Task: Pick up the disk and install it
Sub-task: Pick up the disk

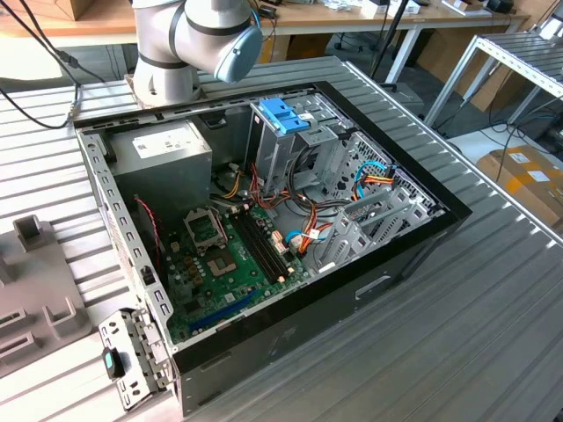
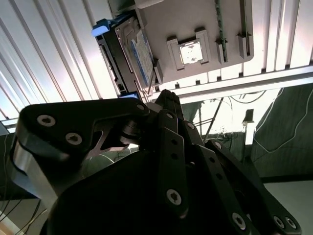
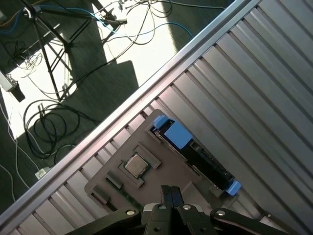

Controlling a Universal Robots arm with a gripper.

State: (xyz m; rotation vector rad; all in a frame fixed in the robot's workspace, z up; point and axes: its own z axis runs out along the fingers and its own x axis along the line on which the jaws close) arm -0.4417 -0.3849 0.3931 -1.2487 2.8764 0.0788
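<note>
We see the gripper with its two black fingers pressed together, a narrow claw with nothing between them; in the second wrist view the tips also meet. It hangs above a grey fixture plate that lies on the ribbed metal table, near the table's edge rail.

The disk stands on its long edge in a slot of that plate, with blue plastic at both ends. In the second wrist view the disk shows its white and blue label face. The claw is apart from it, not touching. Just beside the disk, a square processor chip sits in a recess of the same plate.

In the exterior view the arm rises in the upper left of the frame, behind an open black computer case at the centre. Inside we see the green motherboard, a grey power supply box toward the exterior view's left, and a metal drive cage with a blue plastic top near the upper middle.
</note>
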